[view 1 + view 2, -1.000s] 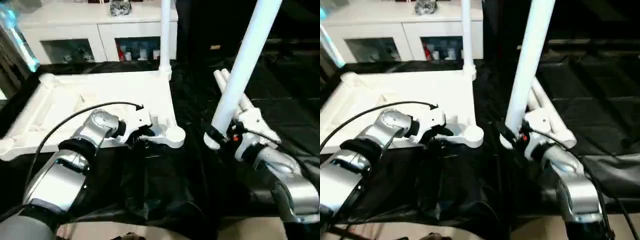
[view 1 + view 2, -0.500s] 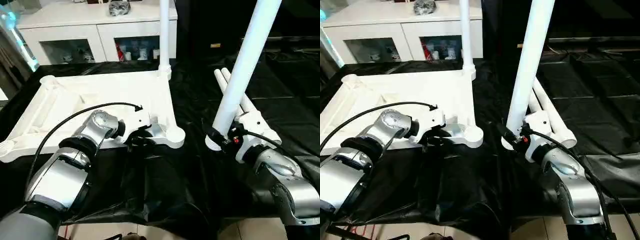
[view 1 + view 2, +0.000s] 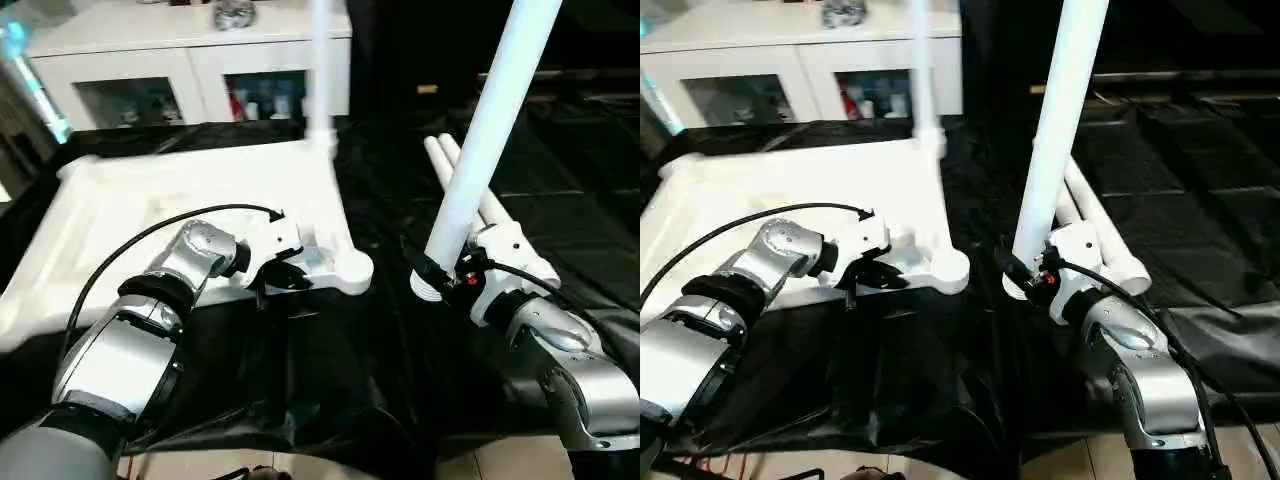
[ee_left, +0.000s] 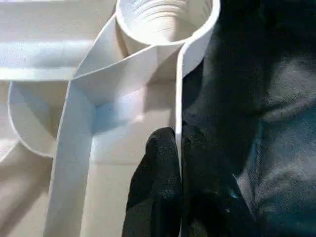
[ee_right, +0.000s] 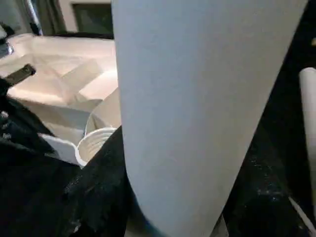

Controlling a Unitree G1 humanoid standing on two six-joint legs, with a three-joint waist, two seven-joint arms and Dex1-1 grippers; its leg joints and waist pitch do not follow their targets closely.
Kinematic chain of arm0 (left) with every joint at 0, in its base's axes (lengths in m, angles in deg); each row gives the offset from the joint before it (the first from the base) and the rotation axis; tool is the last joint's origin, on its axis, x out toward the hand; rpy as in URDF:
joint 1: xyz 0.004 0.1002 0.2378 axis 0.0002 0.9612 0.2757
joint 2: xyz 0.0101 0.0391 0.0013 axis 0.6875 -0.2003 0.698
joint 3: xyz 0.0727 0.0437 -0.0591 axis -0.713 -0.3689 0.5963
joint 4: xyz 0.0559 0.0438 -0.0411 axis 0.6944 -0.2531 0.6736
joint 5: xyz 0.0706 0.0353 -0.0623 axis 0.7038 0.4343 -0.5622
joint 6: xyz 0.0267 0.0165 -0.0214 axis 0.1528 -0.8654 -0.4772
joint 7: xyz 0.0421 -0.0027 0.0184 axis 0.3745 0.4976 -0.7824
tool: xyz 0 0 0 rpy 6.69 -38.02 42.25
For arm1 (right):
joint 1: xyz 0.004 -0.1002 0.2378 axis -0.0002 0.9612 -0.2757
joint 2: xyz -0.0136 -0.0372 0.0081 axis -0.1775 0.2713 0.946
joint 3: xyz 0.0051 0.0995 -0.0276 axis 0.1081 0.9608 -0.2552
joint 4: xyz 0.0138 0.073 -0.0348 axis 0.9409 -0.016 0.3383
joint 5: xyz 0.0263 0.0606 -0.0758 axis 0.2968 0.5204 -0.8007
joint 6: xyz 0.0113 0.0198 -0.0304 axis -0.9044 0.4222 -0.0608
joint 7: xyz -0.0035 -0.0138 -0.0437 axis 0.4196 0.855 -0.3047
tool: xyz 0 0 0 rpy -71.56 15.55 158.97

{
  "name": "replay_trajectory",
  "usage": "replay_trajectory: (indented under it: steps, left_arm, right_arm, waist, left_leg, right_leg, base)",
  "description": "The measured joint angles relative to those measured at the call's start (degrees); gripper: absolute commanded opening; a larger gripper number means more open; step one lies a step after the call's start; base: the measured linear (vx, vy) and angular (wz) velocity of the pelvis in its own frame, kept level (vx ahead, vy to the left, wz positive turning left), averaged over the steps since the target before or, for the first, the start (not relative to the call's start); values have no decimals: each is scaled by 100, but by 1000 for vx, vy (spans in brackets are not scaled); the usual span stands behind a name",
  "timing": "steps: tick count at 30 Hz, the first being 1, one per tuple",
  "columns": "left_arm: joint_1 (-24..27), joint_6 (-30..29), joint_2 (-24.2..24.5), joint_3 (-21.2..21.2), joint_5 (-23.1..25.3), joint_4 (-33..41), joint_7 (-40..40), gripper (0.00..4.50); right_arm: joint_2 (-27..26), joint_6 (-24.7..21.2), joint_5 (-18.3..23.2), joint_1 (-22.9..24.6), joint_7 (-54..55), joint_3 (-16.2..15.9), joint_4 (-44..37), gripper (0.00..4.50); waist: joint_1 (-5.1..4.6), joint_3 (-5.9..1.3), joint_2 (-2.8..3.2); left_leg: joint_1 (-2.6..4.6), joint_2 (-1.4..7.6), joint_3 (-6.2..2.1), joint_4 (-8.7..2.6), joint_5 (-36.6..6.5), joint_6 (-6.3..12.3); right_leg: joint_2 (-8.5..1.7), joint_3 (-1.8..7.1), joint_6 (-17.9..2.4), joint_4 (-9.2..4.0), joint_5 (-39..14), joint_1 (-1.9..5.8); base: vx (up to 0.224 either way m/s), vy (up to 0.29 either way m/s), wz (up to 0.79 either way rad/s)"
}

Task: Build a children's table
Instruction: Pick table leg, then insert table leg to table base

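Leg to near corner socket.
Left gripper [image 3: 283,279] clamps tabletop [image 3: 190,190] rim; right gripper [image 3: 447,277] grips leg [image 3: 487,130]. Bring it plumb over socket [image 3: 352,268].

Ahead of you a black plastic sheet [image 3: 330,370] covers the worktop, wrinkled and glossy. Behind it stands a white cabinet [image 3: 190,70] with glass doors; small items show blurred on its shelves, and a dark object [image 3: 236,14] sits on top. The far right lies in deep shadow. Pale tiled floor [image 3: 500,462] shows at the near edge.
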Motion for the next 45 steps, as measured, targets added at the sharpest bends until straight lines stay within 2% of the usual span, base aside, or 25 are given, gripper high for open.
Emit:
replay_trajectory:
  steps: [2,8,14,17,22,26,30,36,43,45]
  left_arm:
    - [149,-110,-64,101,-69,214,-180,1]
    - [880,-519,-126,274,-176,1462,-570,1]
    - [1511,-1538,-71,291,-166,2956,-871,1]
    - [2028,-2214,-20,341,-171,4039,-1043,1]
    - [2537,-2520,235,435,-257,4894,-1021,1]
    - [2788,-2474,346,404,-303,5233,-855,1]
    - [3057,-2441,527,266,-348,5703,-678,1]
    - [3073,-2182,567,188,-357,5691,-491,1]
    - [3004,-1860,631,121,-355,5452,-435,1]
    - [2949,-1829,622,109,-353,5352,-452,57]
  right_arm:
    - [-1,0,11,-21,49,62,1,194]
    - [-76,1,34,-28,81,87,9,194]
    - [-157,0,34,-89,80,-3,50,194]
    - [-227,-2,54,-199,92,-9,59,194]
    - [-276,-3,57,-209,90,-41,76,194]
    - [-283,-6,57,-239,84,-80,193,194]
    - [-311,-97,68,-334,52,-121,198,194]
    - [-312,-114,80,-385,47,-122,176,194]
    - [-334,-116,79,-385,56,-136,176,194]
    - [-342,-116,78,-385,57,-170,176,194]
  waist:
    - [13,0,-1]
    - [16,3,-9]
    - [-2,8,-19]
    - [-24,11,-24]
    - [13,10,-55]
    - [76,13,-98]
    - [93,16,-135]
    - [151,14,-137]
    - [167,14,-136]
    - [168,13,-135]
  left_leg:
    - [-1,0,0,-2,0,0]
    - [-6,0,16,-3,1,2]
    - [-26,2,30,-4,2,6]
    - [-34,11,43,-6,3,16]
    - [-95,18,46,-3,16,28]
    - [-99,16,62,-2,29,48]
    - [-99,16,93,-1,31,52]
    - [-98,17,107,-1,43,55]
    - [-96,17,108,-2,48,42]
    - [-96,17,108,-2,52,40]
  right_leg:
    - [0,-1,0,2,0,-2]
    - [-5,5,0,3,0,-13]
    - [-16,2,0,6,0,-44]
    - [-17,-1,0,6,0,-61]
    - [-15,-7,3,30,1,-123]
    - [-25,-10,6,29,3,-123]
    - [-39,-1,16,28,12,-124]
    - [-44,4,45,27,36,-124]
    - [-44,6,60,28,55,-124]
    - [-44,6,59,28,61,-124]
  base:
    - [0,0,0]
    - [0,0,0]
    - [0,0,0]
    - [0,0,0]
    - [0,0,0]
    - [0,0,0]
    - [0,0,0]
    - [0,0,0]
    - [0,0,0]
    - [0,0,0]
